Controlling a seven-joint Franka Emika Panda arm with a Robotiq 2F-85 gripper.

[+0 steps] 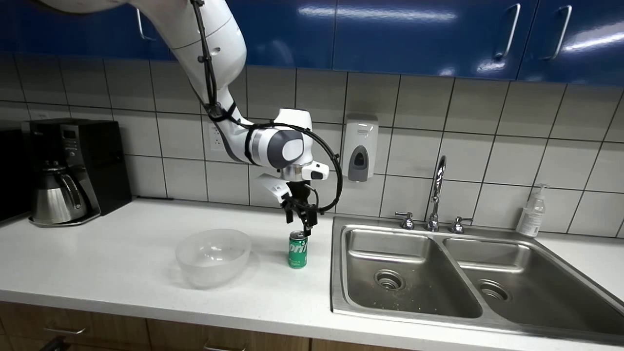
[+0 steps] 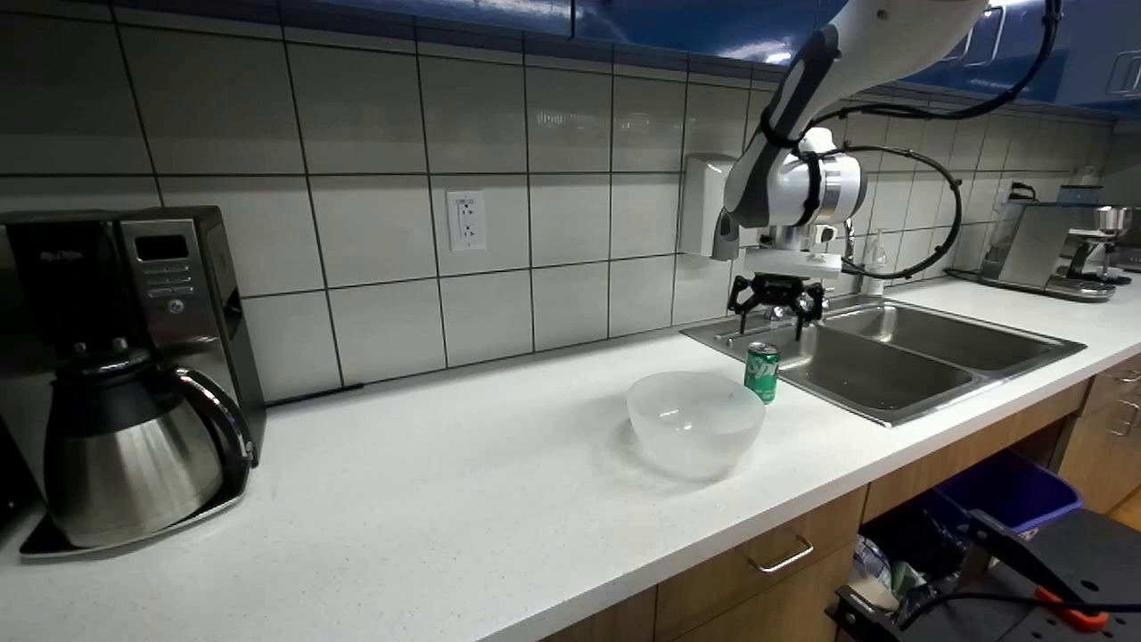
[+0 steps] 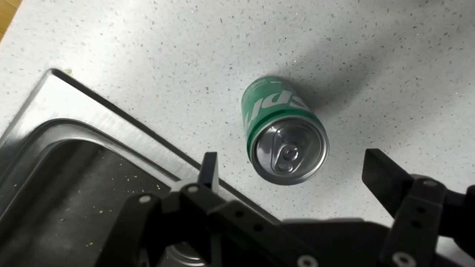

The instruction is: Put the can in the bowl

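Observation:
The green can [image 1: 298, 253] with a silvery top stands upright on the white counter, left of the sink; it also shows in an exterior view [image 2: 761, 373] and in the wrist view [image 3: 272, 100]. The translucent whitish bowl [image 1: 213, 263] stands on the counter beside the can, a short gap away; it shows in an exterior view [image 2: 695, 437] and is out of the wrist view. My gripper [image 1: 299, 225] points down just above the can, also seen in an exterior view [image 2: 771, 332]. In the wrist view the gripper [image 3: 290, 163] is open, its fingers apart on either side of the can's top, not touching it.
A steel double sink [image 1: 338, 273] lies close beside the can, with a tap [image 1: 434, 204] at its back. A soap dispenser [image 1: 360, 146] hangs on the tiled wall. A coffee maker [image 2: 178, 285] with a steel jug stands at the far left. A soap bottle [image 1: 532, 214] stands behind the sink.

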